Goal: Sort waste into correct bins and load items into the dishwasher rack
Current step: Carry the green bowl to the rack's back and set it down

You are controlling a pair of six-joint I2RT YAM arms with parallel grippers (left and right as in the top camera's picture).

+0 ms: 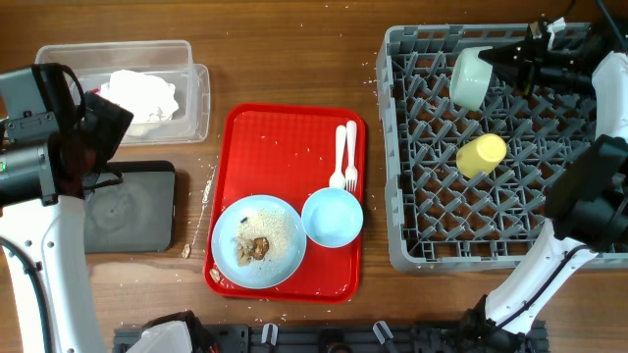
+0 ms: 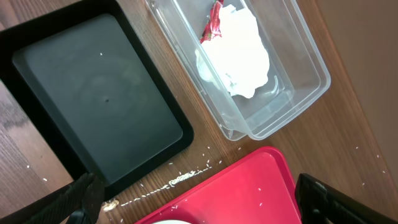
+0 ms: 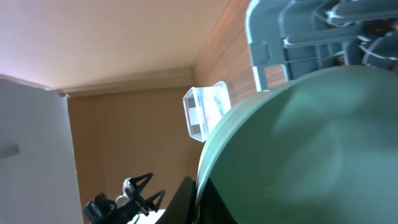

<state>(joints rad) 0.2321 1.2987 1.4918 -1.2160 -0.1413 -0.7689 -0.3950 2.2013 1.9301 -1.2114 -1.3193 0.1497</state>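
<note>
**Pale green bowl gripped over the rack's far corner**

A square grey plastic dishwasher rack (image 1: 394,196) with a grid of upright pegs is seen at the right of the wooden surface (image 1: 294,59). A small yellow cup (image 1: 481,154) lies on its side among the pegs. A smooth, round pale green bowl (image 1: 471,78) is held tipped on edge at the rack's far side.

The right arm is raised from the near right edge and bent over the rack, its wrist turned leftward. The right pincer (image 1: 502,61) is closed on the bowl's rim.

The left arm is held above the shallow black tray (image 2: 93,99). The left pincer (image 2: 196,190) is spread wide and holds nothing.

Crumpled white napkins (image 2: 239,53) and a red-and-white wrapper (image 2: 212,22) lie inside the clear tub (image 2: 311,74). On the flat red tray (image 1: 285,137) are set a light blue plate (image 1: 222,235) bearing brownish scraps (image 1: 253,247), a light blue bowl (image 1: 332,217), and a white plastic fork and spoon (image 1: 350,147). Whitish crumbs (image 2: 183,178) are scattered between the black and red trays.
</note>
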